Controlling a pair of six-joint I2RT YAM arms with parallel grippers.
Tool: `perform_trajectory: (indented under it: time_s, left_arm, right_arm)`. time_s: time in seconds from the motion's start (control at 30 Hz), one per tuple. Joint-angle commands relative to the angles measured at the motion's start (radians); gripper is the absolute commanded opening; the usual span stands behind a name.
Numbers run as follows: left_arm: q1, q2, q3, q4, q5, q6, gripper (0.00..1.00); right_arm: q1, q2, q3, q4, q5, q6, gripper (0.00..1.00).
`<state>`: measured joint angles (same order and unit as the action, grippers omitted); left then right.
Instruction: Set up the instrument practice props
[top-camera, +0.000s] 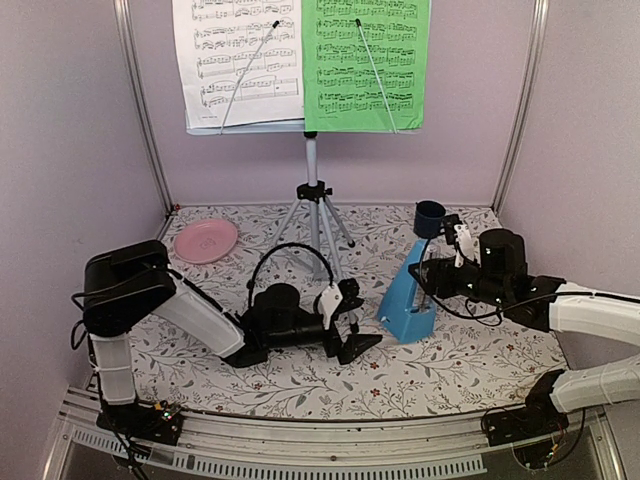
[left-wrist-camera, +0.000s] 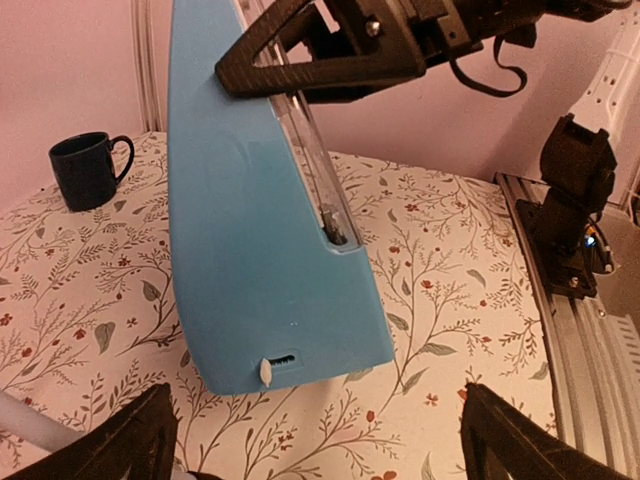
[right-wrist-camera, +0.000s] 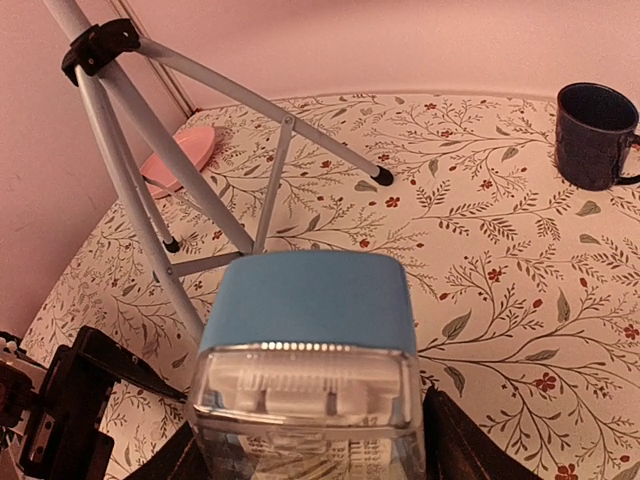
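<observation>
Music stand (top-camera: 312, 190): stands at the back centre of the desk (top-camera: 480, 370). Silver tripod legs are spread and the head rises to the upper edge of the top view. It is likely light and top-heavy, so the pole just above the leg hub looks like the safest hold.
Sheet-music pages: the white page (top-camera: 235, 60) and green page (top-camera: 365, 65) sit side by side on the stand's ledge, each under a thin wire arm. They are thin and floppy and will crease easily; hold them by a free edge only.
Metronome (top-camera: 405, 295): a blue pyramid right of centre in the top view, near the tripod's right leg, base on the desk as far as I can tell. The shell is hard and smooth and probably light. Its tapering sides could let a grip slide upward. The clear front cover looks fragile, so the flat blue flanks lower down suit better.
Right pincer (top-camera: 432, 280): clenched on the metronome's narrow upper part, one finger on each side.
Left pincer (left-wrist-camera: 315, 450): released, with its fingers spread wide and nothing between them. It hovers above the desk facing the metronome's base, near it but apart.
Mug (top-camera: 429, 217): dark blue, behind the metronome.
Plate (top-camera: 206, 240): pink, at the left rear.
</observation>
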<state>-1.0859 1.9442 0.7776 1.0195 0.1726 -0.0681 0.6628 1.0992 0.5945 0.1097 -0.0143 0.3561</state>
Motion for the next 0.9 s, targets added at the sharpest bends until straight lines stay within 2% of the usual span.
perform_trajectory:
  time_s: [0.0,0.2,0.47,0.7,0.87]
  left_arm:
    - [-0.022,0.107,0.072,0.084,0.000,-0.014,0.99]
    - [-0.038,0.206,0.157,0.071,-0.036,-0.038,0.99]
    - [-0.041,0.261,0.239,0.006,-0.061,-0.052,0.99]
    - [-0.058,0.284,0.260,-0.012,-0.093,-0.044,0.87]
    - [-0.066,0.289,0.261,-0.018,-0.130,-0.035,0.83]
  right_arm:
    - [0.012,-0.061,-0.011,0.154,0.066,0.048,0.00]
    - [0.014,-0.073,-0.022,0.163,0.101,0.062,0.00]
    - [0.014,-0.076,-0.038,0.182,0.099,0.100,0.00]
    - [0.015,-0.073,-0.042,0.197,0.092,0.124,0.00]
    - [0.016,-0.081,-0.048,0.199,0.103,0.144,0.00]
